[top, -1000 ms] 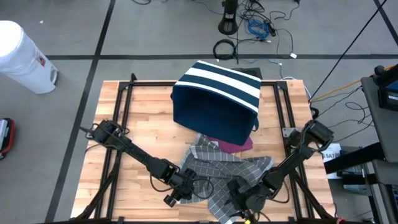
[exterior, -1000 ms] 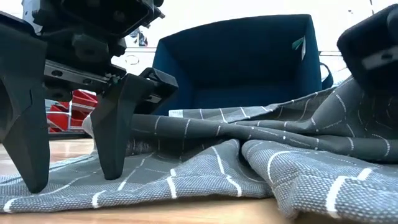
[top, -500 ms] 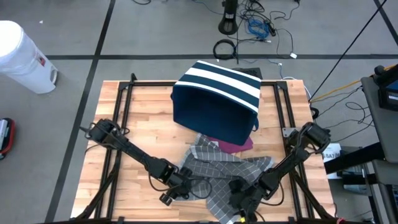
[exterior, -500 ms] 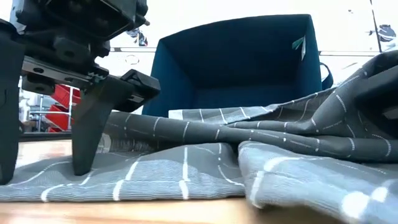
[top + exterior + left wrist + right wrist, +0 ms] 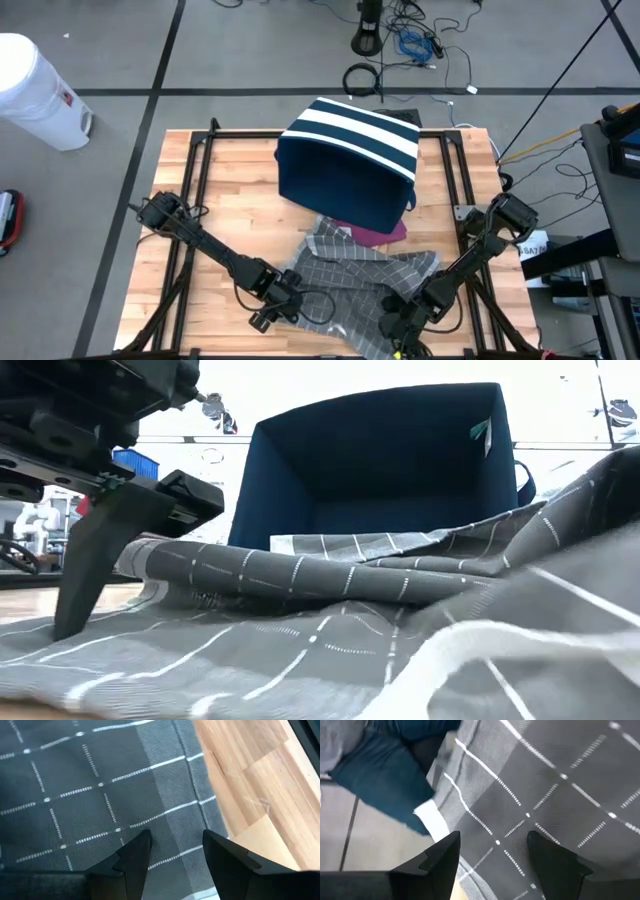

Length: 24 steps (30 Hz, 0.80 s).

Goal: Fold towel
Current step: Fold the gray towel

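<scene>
Lying on worktop: a grey towel (image 5: pixel 350 280) with thin white check lines sat rumpled at the 6 o'clock side of the wooden worktop (image 5: pixel 230 190), its near edge reaching the worktop's rim.
Towel folds: in the low view the towel (image 5: pixel 330 640) showed a long raised ridge running across, with flatter cloth in front of it.
Left claw: the left claw (image 5: pixel 268 315) sat low at about 7 o'clock, over the towel's left border; the wrist view showed its two dark fingers (image 5: pixel 132 857) parted, tips over the cloth (image 5: pixel 90 795) right by its hemmed edge, bare wood (image 5: pixel 250 785) beside it, and nothing clamped between them.
Left claw, side-on: in the low view one dark finger (image 5: pixel 95 555) pointed down onto the towel.
Right claw: the right claw (image 5: pixel 398 325) sat at about 5 o'clock, over the towel's near right part; its fingers (image 5: pixel 440 862) stood wide apart above the checked cloth (image 5: pixel 545 795), holding nothing that could be seen.
Bin: a navy fabric storage bin (image 5: pixel 350 160) with white stripes lay tipped on its side at 12 o'clock, its open mouth facing the towel (image 5: pixel 380 470).
Under the bin: a magenta cloth (image 5: pixel 385 235) peeked out between the bin and the towel.
Off the worktop: a white container (image 5: pixel 35 90) stood on the floor at 10 o'clock.
</scene>
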{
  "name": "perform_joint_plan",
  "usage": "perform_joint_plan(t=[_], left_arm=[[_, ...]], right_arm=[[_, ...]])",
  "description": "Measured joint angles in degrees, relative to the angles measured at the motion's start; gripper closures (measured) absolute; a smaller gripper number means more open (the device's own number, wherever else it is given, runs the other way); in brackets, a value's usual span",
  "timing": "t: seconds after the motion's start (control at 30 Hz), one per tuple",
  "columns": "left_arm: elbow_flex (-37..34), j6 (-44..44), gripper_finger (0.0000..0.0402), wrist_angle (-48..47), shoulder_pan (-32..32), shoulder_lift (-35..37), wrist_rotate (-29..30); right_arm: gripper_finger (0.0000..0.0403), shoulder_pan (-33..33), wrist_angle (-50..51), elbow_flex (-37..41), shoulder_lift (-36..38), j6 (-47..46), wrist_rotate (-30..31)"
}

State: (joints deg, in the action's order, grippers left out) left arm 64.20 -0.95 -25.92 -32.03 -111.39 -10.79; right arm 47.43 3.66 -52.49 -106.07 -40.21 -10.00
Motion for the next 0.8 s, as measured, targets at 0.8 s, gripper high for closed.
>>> perform_joint_plan(t=[0.8], left_arm=[[-0.6,-7.2,0.0209,-0.7,-0.9,9.8,-4.0]], right_arm=[[0.0225,2.4,15.8,0.6,19.2,-7.1,5.1]])
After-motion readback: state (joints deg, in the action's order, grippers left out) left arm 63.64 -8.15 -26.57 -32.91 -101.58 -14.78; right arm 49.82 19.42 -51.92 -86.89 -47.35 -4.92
